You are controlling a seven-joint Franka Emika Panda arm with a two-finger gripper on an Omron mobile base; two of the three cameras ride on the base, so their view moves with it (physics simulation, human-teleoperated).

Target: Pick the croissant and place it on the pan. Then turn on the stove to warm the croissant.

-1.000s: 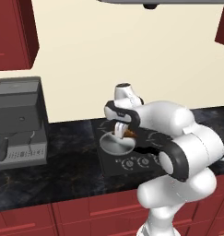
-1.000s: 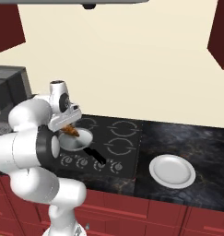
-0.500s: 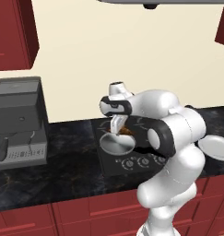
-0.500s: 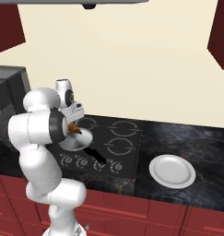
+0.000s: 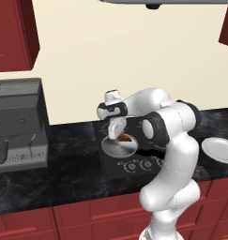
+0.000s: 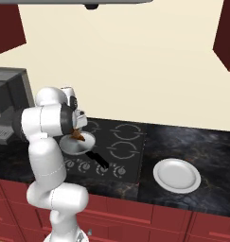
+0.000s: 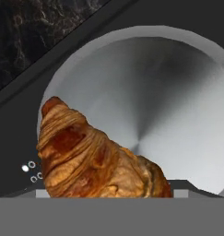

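While the gripper [image 5: 118, 131] hangs directly above the pan [image 5: 118, 146] on the stove [image 6: 117, 149], its jaws are closed on the croissant [image 7: 92, 159], held over the pan's near rim.

Your desk [image 5: 64, 178]: dark marbled top over red cabinet fronts, along cream wall. Grey coffee machine [image 5: 19, 123] stands at its left end. Black stove [image 6: 121, 146] set flush mid-desk, knobs along front edge; pan [image 5: 118, 146] rests on stove's front-left burner. Round white plate [image 6: 177, 175] lies right of stove, well apart.
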